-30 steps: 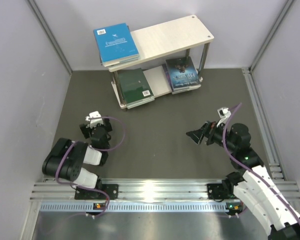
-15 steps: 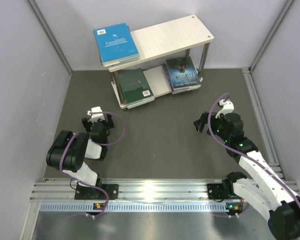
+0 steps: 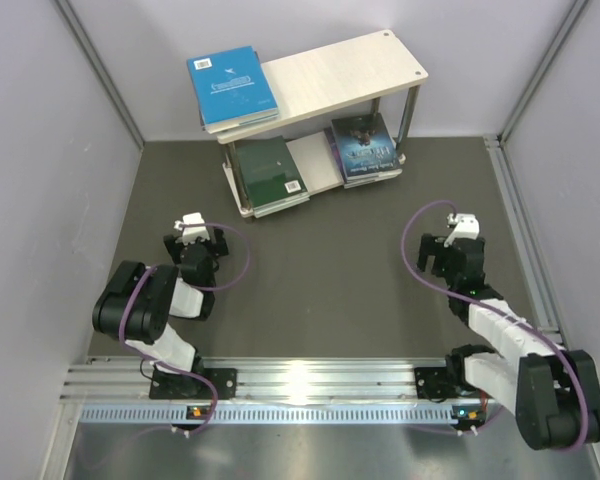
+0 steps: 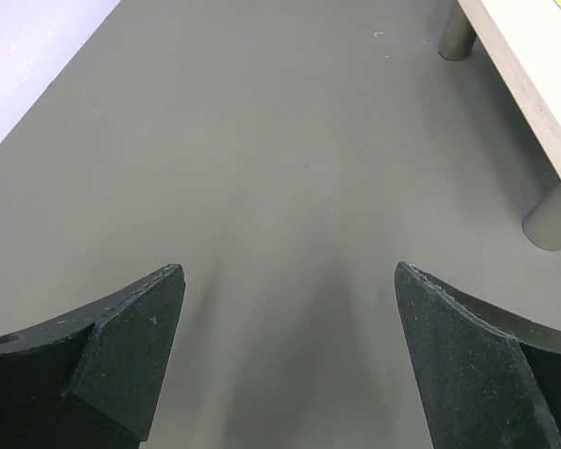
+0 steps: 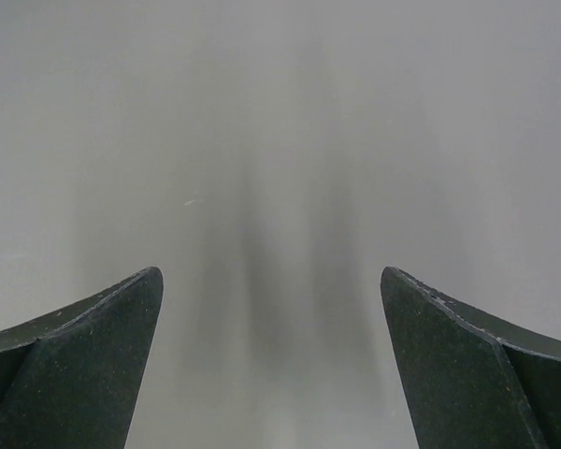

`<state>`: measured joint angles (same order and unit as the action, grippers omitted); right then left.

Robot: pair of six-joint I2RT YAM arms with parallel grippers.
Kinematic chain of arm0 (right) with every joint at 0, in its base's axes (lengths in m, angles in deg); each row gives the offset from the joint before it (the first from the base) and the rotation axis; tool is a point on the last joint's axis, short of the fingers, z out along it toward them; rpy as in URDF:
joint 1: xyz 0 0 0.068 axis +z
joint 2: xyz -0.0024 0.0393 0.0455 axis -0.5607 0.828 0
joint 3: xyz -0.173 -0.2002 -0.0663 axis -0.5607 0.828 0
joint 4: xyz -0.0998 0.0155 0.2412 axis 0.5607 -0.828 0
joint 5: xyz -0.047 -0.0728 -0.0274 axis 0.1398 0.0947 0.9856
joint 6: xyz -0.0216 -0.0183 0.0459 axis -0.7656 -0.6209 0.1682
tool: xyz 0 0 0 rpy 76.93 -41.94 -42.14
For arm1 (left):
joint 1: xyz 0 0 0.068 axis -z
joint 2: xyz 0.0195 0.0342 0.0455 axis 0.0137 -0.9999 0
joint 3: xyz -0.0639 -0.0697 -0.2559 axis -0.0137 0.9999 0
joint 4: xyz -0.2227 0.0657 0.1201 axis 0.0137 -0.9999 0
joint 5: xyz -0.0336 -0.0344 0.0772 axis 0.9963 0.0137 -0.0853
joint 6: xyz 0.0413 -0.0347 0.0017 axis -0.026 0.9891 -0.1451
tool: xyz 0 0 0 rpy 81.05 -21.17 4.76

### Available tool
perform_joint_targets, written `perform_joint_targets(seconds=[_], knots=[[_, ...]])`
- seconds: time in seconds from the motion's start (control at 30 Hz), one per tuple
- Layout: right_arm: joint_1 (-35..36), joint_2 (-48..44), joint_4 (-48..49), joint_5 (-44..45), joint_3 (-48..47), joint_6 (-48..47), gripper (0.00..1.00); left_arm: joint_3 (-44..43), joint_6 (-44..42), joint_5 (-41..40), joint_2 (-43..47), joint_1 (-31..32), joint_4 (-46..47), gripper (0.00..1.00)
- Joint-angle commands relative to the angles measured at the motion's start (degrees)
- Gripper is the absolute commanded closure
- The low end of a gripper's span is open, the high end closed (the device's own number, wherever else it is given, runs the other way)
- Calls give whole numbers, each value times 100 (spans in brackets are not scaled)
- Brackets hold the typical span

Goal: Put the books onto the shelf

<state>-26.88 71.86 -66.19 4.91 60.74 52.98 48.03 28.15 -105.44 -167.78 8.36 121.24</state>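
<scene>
- Top external view: the shelf stood at the far edge of the dark mat; its top board carried a stack topped by a bright blue book at the left end, the rest of that board bare
- The lower board held a dark green book on the left and a starry book on the right, with a bare strip between them; no book lay on the mat, so the job looked finished
- The left gripper and the right gripper sat low near their bases, well apart from the shelf, both spread wide and holding nothing
- The blue stack hung past the board's left end, so any nudge or shake of the rack could tip it off; the lower books jutted forward of their board, where a reaching arm could catch them
- Left wrist view: released fingers framed bare mat, with the shelf's board edge and a metal post at the right; a rightward swing could strike that post
- Right wrist view: parted fingers framed only a plain grey surface, with no book or shelf in sight
</scene>
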Motion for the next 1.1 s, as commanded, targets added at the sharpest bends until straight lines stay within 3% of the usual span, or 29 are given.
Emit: perform_joint_targets(seconds=[0.0, 0.17, 0.27, 0.37, 0.4, 0.47, 0.5, 0.57, 0.6, 0.63, 0.77, 1.07], knots=[[-422, 226, 2087, -299, 384, -369, 0, -121, 57, 61, 122, -37, 134, 1], [-661, 963, 4083, -1215, 527, -606, 0, -121, 66, 61, 130, -45, 134, 1], [-976, 1614, 4271, -1557, 140, -536, 0, -121, 57, 61, 122, -45, 134, 1], [-986, 2089, 3832, -1952, -370, -937, 0, -121, 57, 61, 122, -37, 134, 1], [-986, 2473, 4668, -1936, -327, -932, 0, -121, 66, 61, 122, -37, 134, 1], [-1109, 2338, 4404, -1902, -169, -782, 0, -121, 66, 61, 122, -45, 134, 1], [-1066, 2441, 4882, -1849, -47, -756, 0, -121, 66, 61, 130, -45, 134, 1], [-934, 2406, 4894, -1525, 77, -870, 0, -121, 66, 61, 113, -45, 125, 1], [-890, 2520, 5174, -1306, 234, -853, 0, -129, 66, 70, 121, -45, 125, 1], [-863, 2695, 6064, -1234, 514, -713, 0, -121, 57, 70, 122, -37, 134, 1], [-766, 2504, 5435, -855, 333, -852, 0, -129, 66, 70, 122, -37, 125, 1], [-766, 2574, 5616, -794, 350, -826, 0, -129, 66, 70, 113, -37, 125, 1]])
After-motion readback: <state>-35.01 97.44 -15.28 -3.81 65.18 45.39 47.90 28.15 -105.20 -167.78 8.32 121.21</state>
